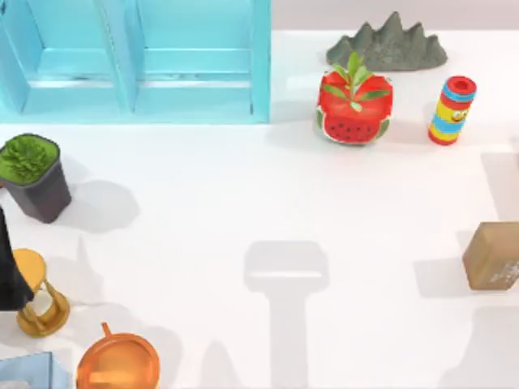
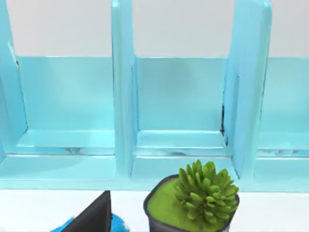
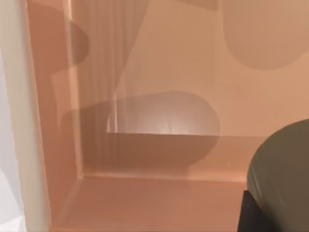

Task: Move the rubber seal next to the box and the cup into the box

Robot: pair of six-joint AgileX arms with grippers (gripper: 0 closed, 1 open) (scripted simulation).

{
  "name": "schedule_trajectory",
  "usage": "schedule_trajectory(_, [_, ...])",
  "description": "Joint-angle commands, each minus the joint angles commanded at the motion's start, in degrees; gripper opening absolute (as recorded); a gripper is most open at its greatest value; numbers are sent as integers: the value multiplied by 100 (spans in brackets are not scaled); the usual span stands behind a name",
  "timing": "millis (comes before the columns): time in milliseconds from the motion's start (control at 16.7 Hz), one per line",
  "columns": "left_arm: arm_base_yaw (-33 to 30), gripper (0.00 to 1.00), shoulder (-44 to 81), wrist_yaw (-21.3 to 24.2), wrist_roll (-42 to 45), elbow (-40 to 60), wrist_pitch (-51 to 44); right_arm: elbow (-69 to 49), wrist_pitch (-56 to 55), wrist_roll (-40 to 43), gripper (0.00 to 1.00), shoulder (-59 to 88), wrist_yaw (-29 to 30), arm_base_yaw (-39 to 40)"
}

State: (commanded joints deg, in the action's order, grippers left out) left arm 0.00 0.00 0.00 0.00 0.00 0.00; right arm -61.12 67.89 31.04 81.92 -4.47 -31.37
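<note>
The rubber seal [image 1: 492,256], a tan-brown block, lies on the table at the far right edge of the top view. In the right wrist view the dark grey-green cup [image 3: 282,176] hangs close to the camera above the floor of the peach-coloured box [image 3: 145,203]. It casts a rounded shadow on the box's bottom. My right gripper is shut on the cup, and one dark finger [image 3: 250,217] rests against its side. My left arm [image 1: 6,267] stays parked at the table's left edge.
A blue shelf [image 1: 138,57] fills the back left. A dark pot with a green plant [image 1: 32,174], an hourglass [image 1: 40,296] and an orange pot [image 1: 117,365] stand along the left. A watermelon planter [image 1: 353,109], a striped toy [image 1: 452,110] and a grey rock [image 1: 388,44] are at the back right.
</note>
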Motion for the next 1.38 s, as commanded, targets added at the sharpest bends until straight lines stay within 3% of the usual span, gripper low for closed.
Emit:
schedule_trajectory(300, [0, 100, 0, 0, 0, 0, 0, -23, -72, -4, 0, 41, -11, 20])
schedule_trajectory(720, [0, 100, 0, 0, 0, 0, 0, 67, -1405, 82, 0, 176, -400, -102])
schedule_trajectory(1380, [0, 100, 0, 0, 0, 0, 0, 1069, -1567, 70, 0, 504, -2, -78])
